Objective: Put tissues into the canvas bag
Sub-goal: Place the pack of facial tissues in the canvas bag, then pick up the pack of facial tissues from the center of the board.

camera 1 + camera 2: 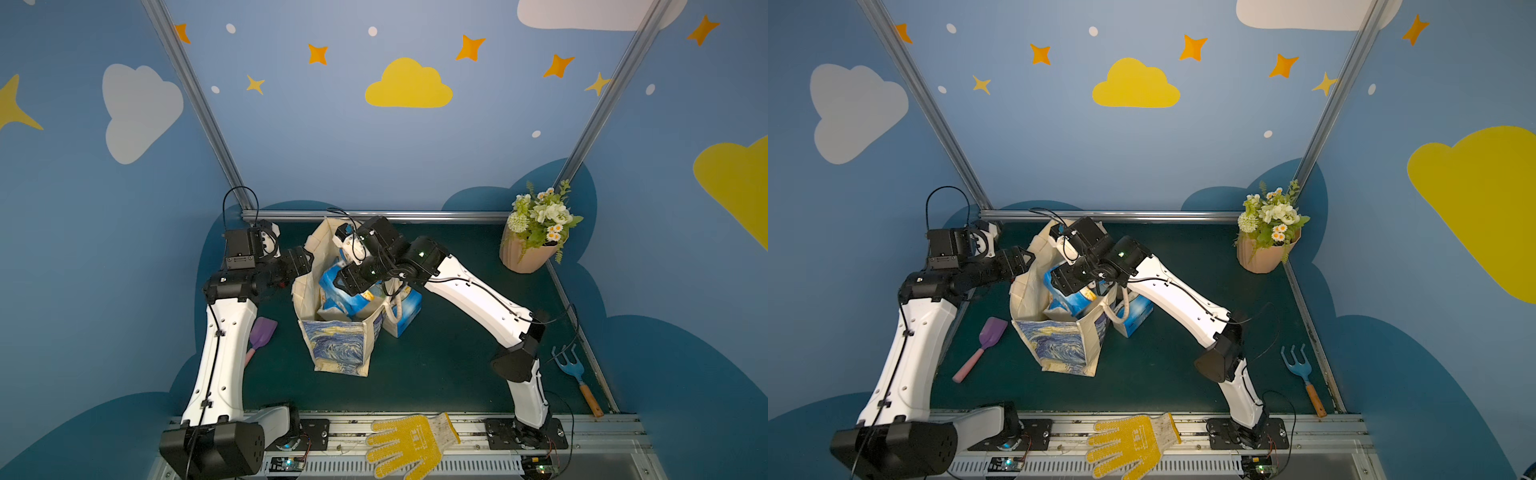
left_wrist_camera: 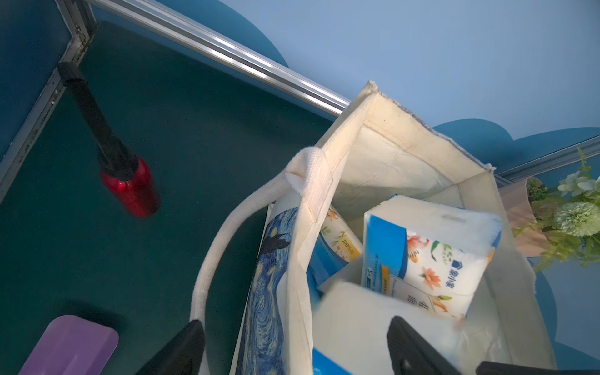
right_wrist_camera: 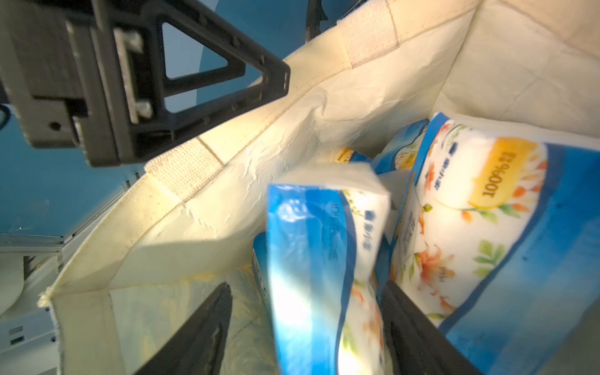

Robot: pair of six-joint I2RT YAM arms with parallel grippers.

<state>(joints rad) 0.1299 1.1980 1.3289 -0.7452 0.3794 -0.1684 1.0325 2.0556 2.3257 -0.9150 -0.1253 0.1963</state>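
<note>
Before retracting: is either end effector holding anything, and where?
Nothing appears held: right end effector open around a tissue pack, left end effector open astride the canvas bag wall.

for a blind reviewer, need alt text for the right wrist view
Looking down into the cream canvas bag: a blurred blue-and-white tissue pack is between the open right gripper's fingers, with more floral packs lying inside. The left gripper hangs at the bag's rim.

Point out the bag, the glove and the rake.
bag (image 1: pixel 338 347): in a top view, on its printed front panel.
glove (image 1: pixel 405 440): in a top view, on the yellow palm.
rake (image 1: pixel 1315 400): in a top view, on its orange handle.
</note>
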